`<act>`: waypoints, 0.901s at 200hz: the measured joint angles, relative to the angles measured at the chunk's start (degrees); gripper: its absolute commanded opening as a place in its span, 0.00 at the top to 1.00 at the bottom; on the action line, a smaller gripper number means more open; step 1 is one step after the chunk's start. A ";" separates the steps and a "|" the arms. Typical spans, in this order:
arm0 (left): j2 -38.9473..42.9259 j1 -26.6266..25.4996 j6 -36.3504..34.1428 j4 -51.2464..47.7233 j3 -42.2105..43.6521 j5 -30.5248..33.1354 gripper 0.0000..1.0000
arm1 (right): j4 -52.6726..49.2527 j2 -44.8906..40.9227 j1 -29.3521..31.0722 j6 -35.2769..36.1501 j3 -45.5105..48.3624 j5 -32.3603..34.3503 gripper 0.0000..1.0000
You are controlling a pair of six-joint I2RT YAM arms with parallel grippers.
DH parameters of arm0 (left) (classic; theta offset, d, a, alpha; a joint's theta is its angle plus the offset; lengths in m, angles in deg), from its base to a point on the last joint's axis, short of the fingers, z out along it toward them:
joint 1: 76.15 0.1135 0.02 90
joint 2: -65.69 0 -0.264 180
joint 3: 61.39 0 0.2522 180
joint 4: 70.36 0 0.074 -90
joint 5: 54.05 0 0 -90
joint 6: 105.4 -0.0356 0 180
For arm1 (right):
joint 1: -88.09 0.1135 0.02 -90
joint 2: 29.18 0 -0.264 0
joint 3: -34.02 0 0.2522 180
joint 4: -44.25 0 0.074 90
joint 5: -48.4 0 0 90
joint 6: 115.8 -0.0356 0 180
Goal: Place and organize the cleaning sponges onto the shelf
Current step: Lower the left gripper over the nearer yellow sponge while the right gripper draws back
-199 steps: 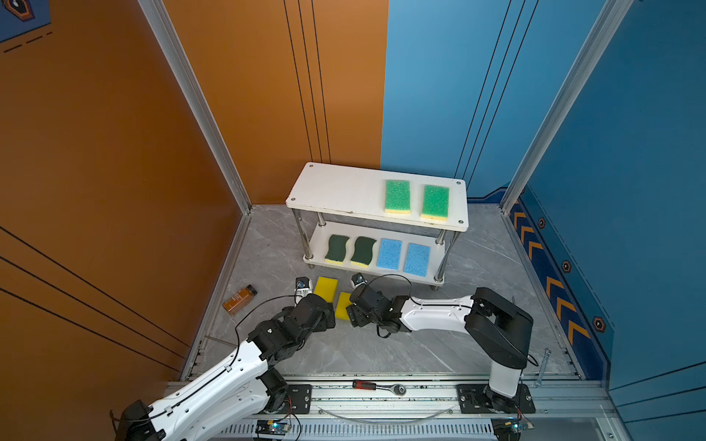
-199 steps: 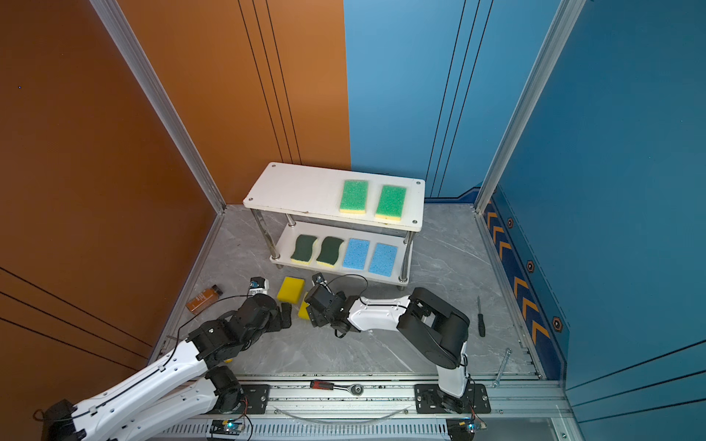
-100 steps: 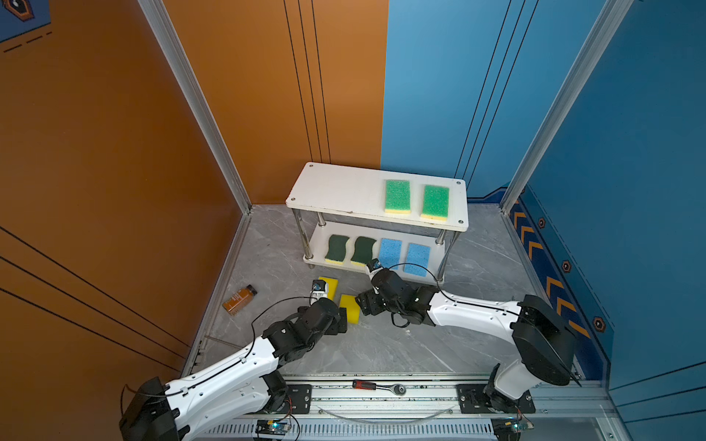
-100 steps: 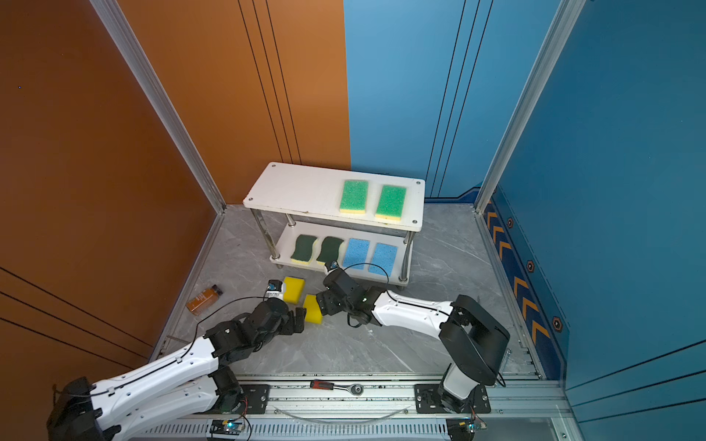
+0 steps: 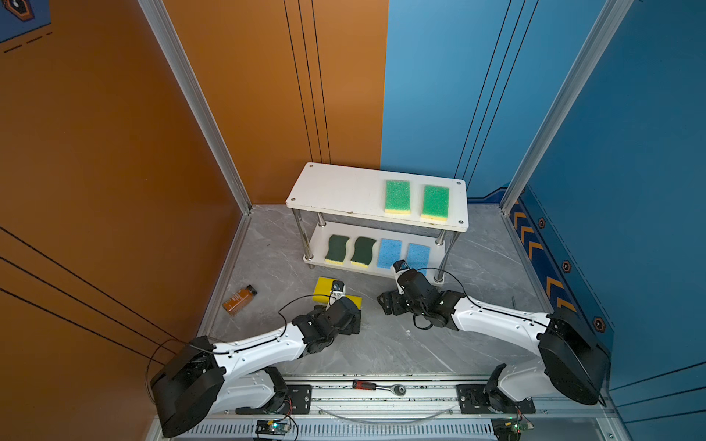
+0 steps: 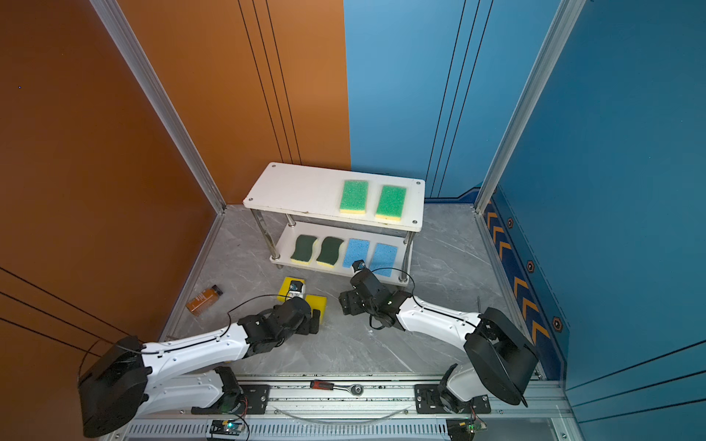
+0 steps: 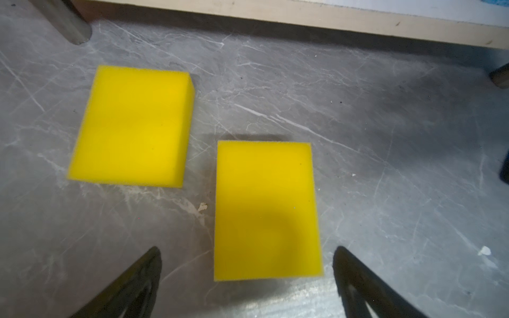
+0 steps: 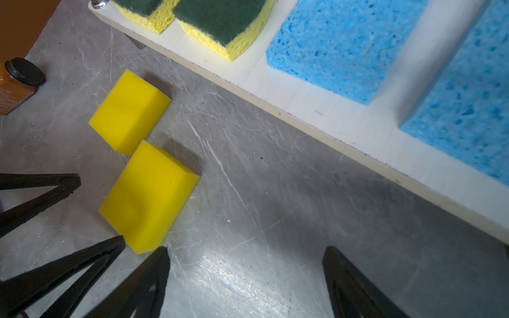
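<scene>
The left gripper [image 7: 246, 249], spread astride the nearer yellow sponge [image 7: 265, 209], could clash with the right gripper [image 8: 246, 249] (also spread, holding nothing) hovering just beside it.

The left arm [image 5: 259, 349] and right arm [image 5: 500, 322] share glossy white link shells dotted with small dark screws, joined by bulky black joint housings. A thin black cable [image 5: 280, 317] loops loosely along each. The left tool [image 7: 246, 249] and right tool [image 8: 247, 249] end in black triangular openwork fingers [image 7: 132, 283]
</scene>
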 measured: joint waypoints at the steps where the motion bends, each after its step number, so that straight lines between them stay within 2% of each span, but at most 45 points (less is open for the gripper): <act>1: -0.09 0.00 0.00 0.07 -0.02 -0.02 0.02 | 0.02 0.00 0.00 -0.02 0.02 0.00 0.14; 135: -9.68 -1.86 0.87 1.53 -3.21 -0.04 0.00 | 2.60 -1.22 -1.46 -1.36 2.05 -1.75 0.14; 180: -11.41 -3.06 2.23 1.55 -4.35 -0.02 0.06 | 2.75 -1.22 -1.77 -1.51 2.10 -1.97 0.14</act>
